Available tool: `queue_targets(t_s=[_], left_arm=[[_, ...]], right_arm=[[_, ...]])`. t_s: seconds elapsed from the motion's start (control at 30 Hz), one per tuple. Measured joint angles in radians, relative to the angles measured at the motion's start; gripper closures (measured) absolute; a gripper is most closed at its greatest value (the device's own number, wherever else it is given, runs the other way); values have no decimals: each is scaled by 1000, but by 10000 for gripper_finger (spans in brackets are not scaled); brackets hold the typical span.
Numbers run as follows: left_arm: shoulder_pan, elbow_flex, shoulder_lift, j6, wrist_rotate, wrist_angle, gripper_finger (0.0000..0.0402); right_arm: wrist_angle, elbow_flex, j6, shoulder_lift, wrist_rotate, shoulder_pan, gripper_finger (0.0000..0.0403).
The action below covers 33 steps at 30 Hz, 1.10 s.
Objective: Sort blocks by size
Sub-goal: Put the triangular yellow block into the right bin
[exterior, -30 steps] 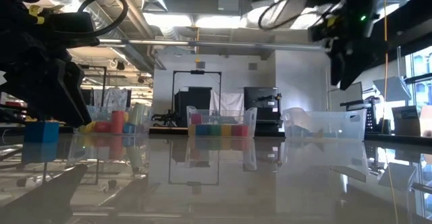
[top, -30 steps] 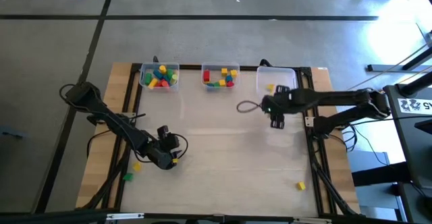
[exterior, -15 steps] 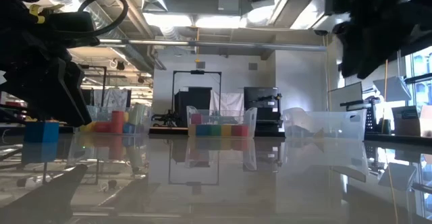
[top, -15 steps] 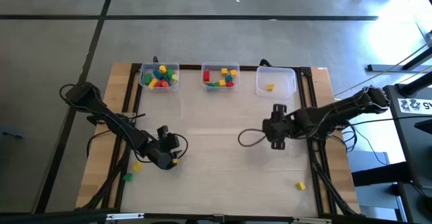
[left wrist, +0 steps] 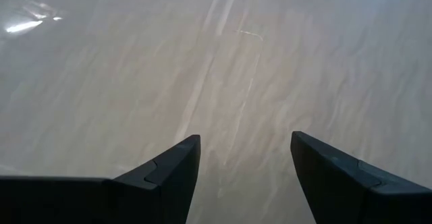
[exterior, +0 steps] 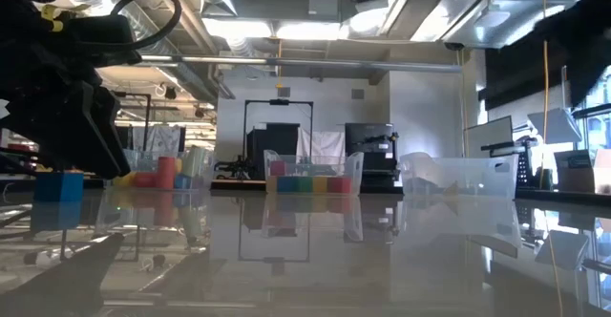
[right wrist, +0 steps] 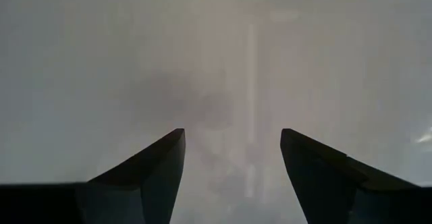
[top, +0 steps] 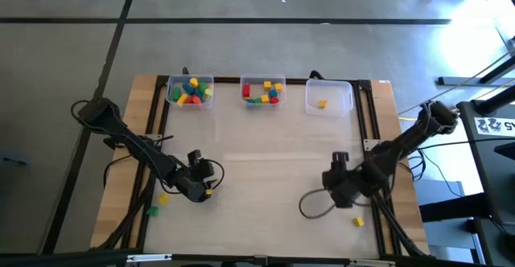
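While both arms sit low over the table [top: 257,170], we have stray blocks to fetch: a yellow block [top: 359,221] just beside the right gripper [top: 336,188] at the near right edge, and a yellow one [top: 163,198] and a green one [top: 152,211] near the left gripper [top: 195,185] on the pale tabletop, just inside the black rail. A blue cube [exterior: 59,185] also shows at the far left of the low view.

Both sets of jaws stand wide and hold nothing (each wrist view shows only bare tabletop between the fingers).

We count three clear bins along the far edge. The left bin [top: 190,101] and the middle bin [top: 263,100] each hold a mixed heap of red, yellow, green and blue pieces, too small for us to count. The right bin [top: 328,106] holds one yellow block.

We judge these blocks light, rigid and hard, likely smooth enough to skid on the glossy top. Flat opposite faces of a cube make the safest hold, jaws squared to them. A short cylinder could roll or squirt out, so we would pinch it across its middle.
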State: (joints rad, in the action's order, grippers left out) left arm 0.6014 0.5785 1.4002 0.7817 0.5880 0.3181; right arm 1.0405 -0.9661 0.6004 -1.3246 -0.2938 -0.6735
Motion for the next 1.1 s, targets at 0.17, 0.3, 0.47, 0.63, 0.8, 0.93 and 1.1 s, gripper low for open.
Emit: queue_targets(t_s=[0.17,0.3,0.47,0.63,0.8,0.93,1.1], left_arm=[[0,0,0,5,0,-1,174],[0,0,0,7,0,-1,174],[0,0,0,0,0,-15,174],[0,0,0,0,0,-15,174],[0,0,0,-1,0,-15,174],[0,0,0,-4,0,-15,174],[0,0,0,-4,0,-15,174]], right_arm=[[0,0,152,-46,161,-123,155],[-2,0,273,-85,274,-202,155],[-55,0,380,-125,398,-271,155],[-113,0,450,-155,455,-315,155],[-158,0,491,-188,489,-350,155],[-197,0,494,-226,489,-377,155],[-174,0,492,-270,489,-403,155]])
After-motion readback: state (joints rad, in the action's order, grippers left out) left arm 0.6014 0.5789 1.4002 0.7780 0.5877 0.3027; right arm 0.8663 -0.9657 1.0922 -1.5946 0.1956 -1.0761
